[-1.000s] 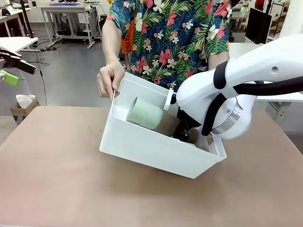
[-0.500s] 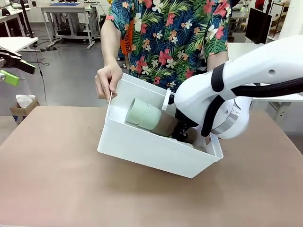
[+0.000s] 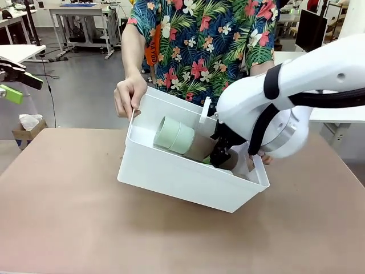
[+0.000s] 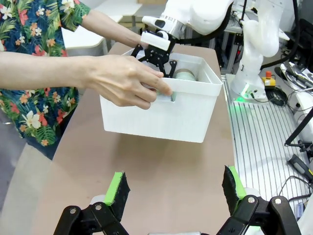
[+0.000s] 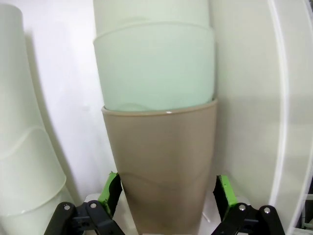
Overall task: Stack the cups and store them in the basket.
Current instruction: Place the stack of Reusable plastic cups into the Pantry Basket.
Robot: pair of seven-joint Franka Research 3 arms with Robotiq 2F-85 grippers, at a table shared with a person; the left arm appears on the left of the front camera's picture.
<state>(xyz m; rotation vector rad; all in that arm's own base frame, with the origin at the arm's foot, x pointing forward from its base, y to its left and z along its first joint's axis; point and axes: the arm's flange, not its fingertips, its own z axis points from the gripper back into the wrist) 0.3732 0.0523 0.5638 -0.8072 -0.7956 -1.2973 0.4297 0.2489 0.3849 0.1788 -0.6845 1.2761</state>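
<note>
Inside the tilted white basket (image 3: 171, 171), held at its 10 o'clock rim by a person's hand (image 3: 130, 96), lay nested cups (image 3: 181, 140), mint into tan, the right gripper (image 5: 166, 196) spread around the tan base, the left gripper (image 4: 176, 191) open, empty.

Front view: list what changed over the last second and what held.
The right arm lifted and pulled back slightly; the right gripper stays inside the basket at the tan end of the stack of cups, green pads either side; contact can't be confirmed. The basket shifted slightly left and stays tilted, the person's hand still on its rim. The left gripper stays open, away from it.
</note>
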